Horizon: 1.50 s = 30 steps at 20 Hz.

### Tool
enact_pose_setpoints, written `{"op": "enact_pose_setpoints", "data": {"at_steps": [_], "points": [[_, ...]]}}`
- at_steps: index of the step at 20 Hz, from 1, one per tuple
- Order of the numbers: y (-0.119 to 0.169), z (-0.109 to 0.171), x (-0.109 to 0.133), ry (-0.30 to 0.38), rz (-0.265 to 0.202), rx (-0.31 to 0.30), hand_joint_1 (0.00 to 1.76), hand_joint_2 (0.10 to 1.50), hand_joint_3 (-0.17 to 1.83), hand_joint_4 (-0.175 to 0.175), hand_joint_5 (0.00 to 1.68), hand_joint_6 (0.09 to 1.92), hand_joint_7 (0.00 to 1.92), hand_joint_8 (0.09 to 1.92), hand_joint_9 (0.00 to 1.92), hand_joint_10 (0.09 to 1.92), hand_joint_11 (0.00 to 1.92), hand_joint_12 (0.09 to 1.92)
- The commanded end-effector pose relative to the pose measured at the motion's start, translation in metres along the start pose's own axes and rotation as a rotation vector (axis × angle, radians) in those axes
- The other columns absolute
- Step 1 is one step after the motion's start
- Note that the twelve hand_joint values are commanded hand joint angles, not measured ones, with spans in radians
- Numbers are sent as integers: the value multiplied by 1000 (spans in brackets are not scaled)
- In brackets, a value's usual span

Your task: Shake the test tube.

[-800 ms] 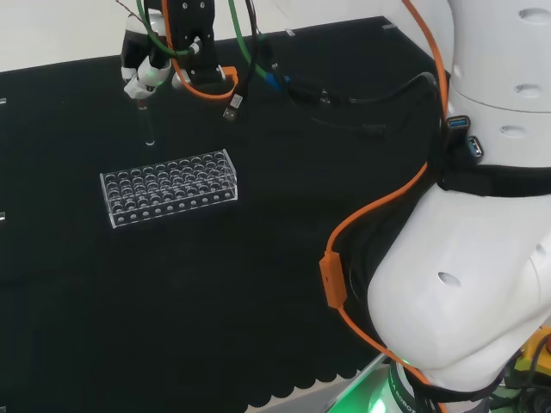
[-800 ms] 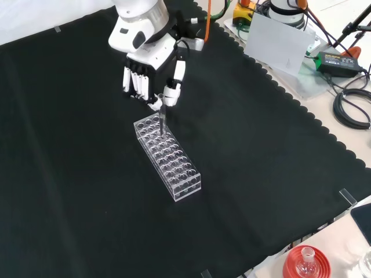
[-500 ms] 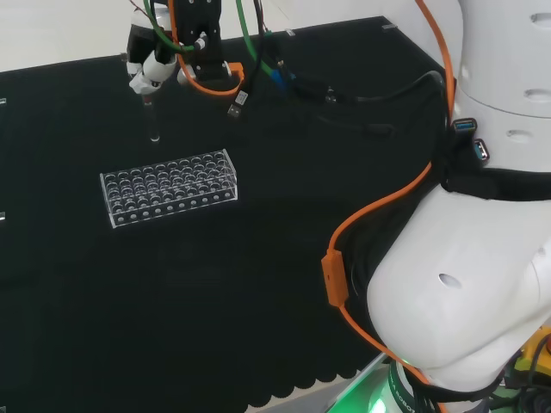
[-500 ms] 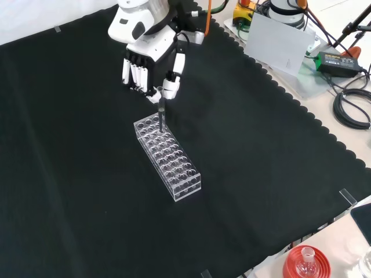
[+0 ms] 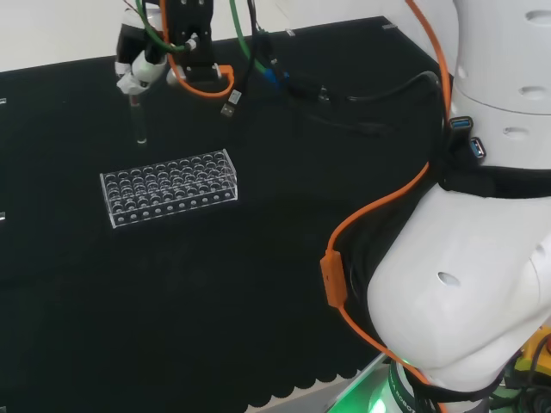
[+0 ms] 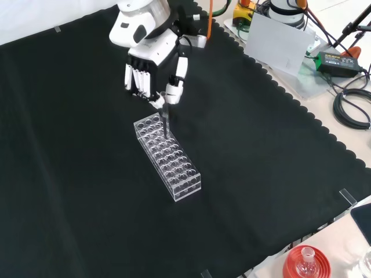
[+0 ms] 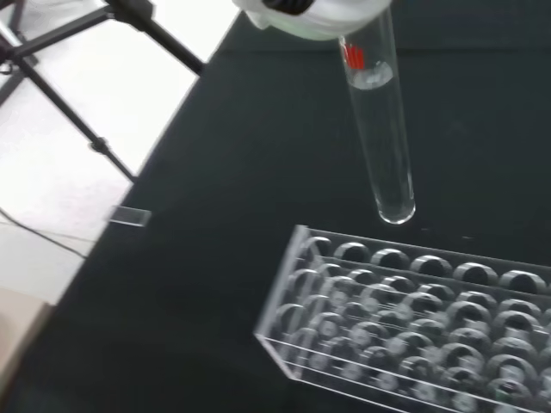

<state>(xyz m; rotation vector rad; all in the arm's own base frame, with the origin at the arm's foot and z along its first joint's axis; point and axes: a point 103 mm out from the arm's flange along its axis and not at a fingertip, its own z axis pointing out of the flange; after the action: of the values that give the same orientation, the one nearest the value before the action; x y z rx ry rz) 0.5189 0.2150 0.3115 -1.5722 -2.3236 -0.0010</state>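
Bright even light, soft shadows, blurred robot hand [image 7: 310, 13] in wrist view

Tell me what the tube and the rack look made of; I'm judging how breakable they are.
Tube: clear and glossy with a rounded bottom, glass or clear plastic; the look leaves it open. Rack: clear, sharp-edged block with rows of wells, likely acrylic. Cloth: matte black fabric with a scalloped edge.

A clear glass test tube [image 7: 381, 142] is hanging nearly upright, rounded end down, its top pinched by the hand [image 6: 152, 69] above it.
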Motion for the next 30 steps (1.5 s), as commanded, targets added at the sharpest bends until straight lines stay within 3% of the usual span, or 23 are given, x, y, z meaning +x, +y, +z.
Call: {"op": "enact_pose_setpoints", "data": {"at_steps": [1,3,5,13,16,20,30], "points": [[24,10,63,50,-136,10,1408,1041,-84,-175,1160,696,1289,784,1154,524,762,1226],[25,12,68,38,-153,14,1408,1042,-86,-175,1161,694,1290,782,1156,522,765,1225],[23,12,60,21,-136,20,1408,1042,-87,-175,1162,692,1291,781,1157,520,767,1225],[-18,-1,-39,-78,85,24,1409,1043,-91,-175,1165,688,1293,777,1160,515,771,1222],[-27,-8,-57,-86,127,11,1409,1044,-94,-175,1166,685,1295,774,1162,511,773,1221],[-22,-8,-47,-74,104,4,1409,1044,-96,-175,1168,683,1296,772,1163,509,774,1219],[10,9,34,7,-69,9,1409,1046,-103,-175,1171,678,1299,767,1167,502,778,1217]]}}
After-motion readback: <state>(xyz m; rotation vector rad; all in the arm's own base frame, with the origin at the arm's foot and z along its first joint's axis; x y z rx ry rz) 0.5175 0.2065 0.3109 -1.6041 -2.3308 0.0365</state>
